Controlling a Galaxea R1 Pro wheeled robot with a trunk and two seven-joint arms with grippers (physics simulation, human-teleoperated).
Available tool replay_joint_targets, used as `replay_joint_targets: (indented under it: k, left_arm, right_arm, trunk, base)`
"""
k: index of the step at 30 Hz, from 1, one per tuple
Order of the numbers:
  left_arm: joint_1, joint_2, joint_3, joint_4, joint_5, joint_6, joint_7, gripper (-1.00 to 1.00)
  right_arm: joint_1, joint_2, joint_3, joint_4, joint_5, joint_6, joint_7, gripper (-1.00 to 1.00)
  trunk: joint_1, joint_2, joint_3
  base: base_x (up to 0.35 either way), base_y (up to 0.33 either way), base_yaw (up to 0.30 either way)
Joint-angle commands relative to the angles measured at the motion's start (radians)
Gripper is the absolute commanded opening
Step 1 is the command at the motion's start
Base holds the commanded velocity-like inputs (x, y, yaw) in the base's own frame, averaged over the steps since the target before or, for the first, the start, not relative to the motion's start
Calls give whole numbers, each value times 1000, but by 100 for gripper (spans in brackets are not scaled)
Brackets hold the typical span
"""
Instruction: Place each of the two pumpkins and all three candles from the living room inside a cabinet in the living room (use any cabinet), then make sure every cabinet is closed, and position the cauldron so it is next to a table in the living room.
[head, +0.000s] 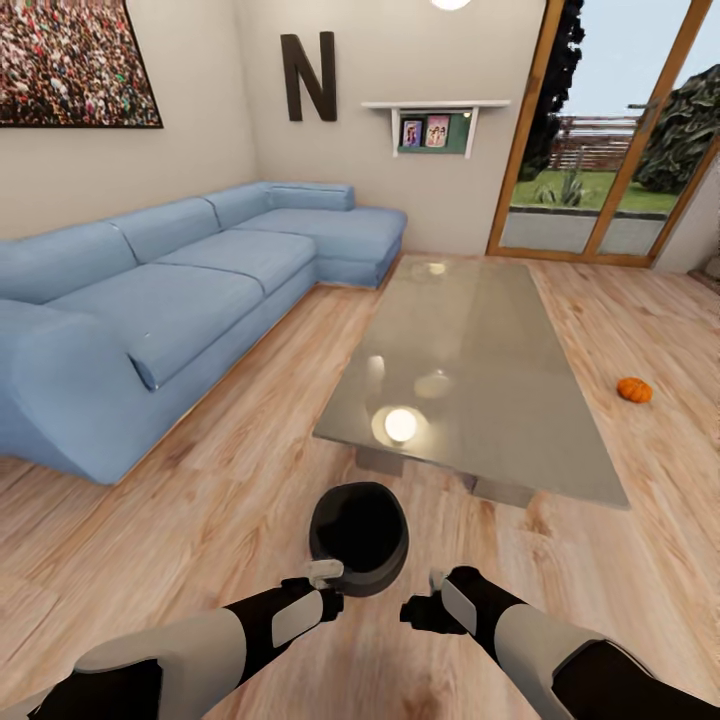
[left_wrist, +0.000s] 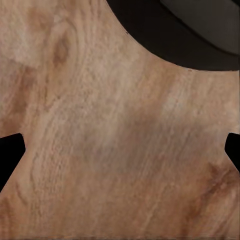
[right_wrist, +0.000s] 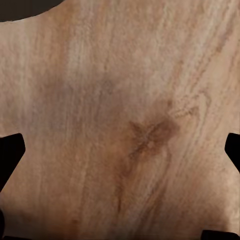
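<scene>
Cauldron (head: 358, 538) step: standing near table (head: 470, 370), both pincers (head: 330, 590) (head: 425, 608) wide open, empty. Next, fetching pumpkin (head: 634, 390).

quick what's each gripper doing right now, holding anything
Left gripper: open, empty, beside the black round cauldron, over the light wood plank floor.
Right gripper: open, empty, over the same floor.

One pumpkin (head: 634, 390), one cauldron (head: 359, 537), one table (head: 470, 380)
</scene>
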Motion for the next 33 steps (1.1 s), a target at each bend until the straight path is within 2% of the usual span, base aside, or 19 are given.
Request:
replay_joint_targets:
  k: [1,8,12,16,18,20,24,27,28,29,33]
  left_arm:
    - [0,0,0,0,0,0,0,100]
    - [2,6,-6,10,1,0,0,100]
    - [26,31,-9,15,4,0,0,100]
    - [48,46,-10,15,3,-14,-1,100]
    - [57,49,-11,14,5,-24,-1,100]
    - [99,51,-11,19,1,-36,-4,100]
    - [160,66,-12,20,-1,-87,-6,100]
    - [209,72,-18,31,-3,-131,-8,100]
    - [228,72,-25,51,-3,-148,-10,100]
    - [250,73,-35,80,-2,-165,-27,100]
    - [274,72,-39,93,-2,-172,-81,100]
  right_arm:
    - [0,1,0,0,0,0,0,100]
    - [0,2,-1,0,1,-6,0,100]
    - [2,-2,-1,6,1,-37,-1,100]
    - [10,-35,0,11,15,-76,0,100]
    - [15,-56,0,15,20,-125,0,100]
    - [43,-77,0,39,29,-179,0,100]
    - [98,-86,0,60,52,-235,-1,100]
    - [151,-91,0,74,94,-289,-2,100]
    - [174,-95,-1,83,122,-313,-3,100]
    - [211,-105,-1,97,151,-352,-3,100]
    - [262,-111,-1,103,163,-435,-3,100]
  trunk:
    - [0,0,0]
    - [0,0,0]
    - [0,0,0]
    - [0,0,0]
    - [-4,7,3]
    - [-12,21,9]
    - [-27,49,22]
    - [-38,70,31]
    - [-42,77,34]
    - [-46,84,38]
    - [-61,112,50]
  base:
    - [-269,0,0]
    - [-271,0,0]
    - [-298,0,0]
    - [-162,0,0]
    - [-45,0,0]
    - [-11,0,0]
    - [-3,0,0]
    - [0,0,0]
    - [0,0,0]
    - [0,0,0]
    - [0,0,0]
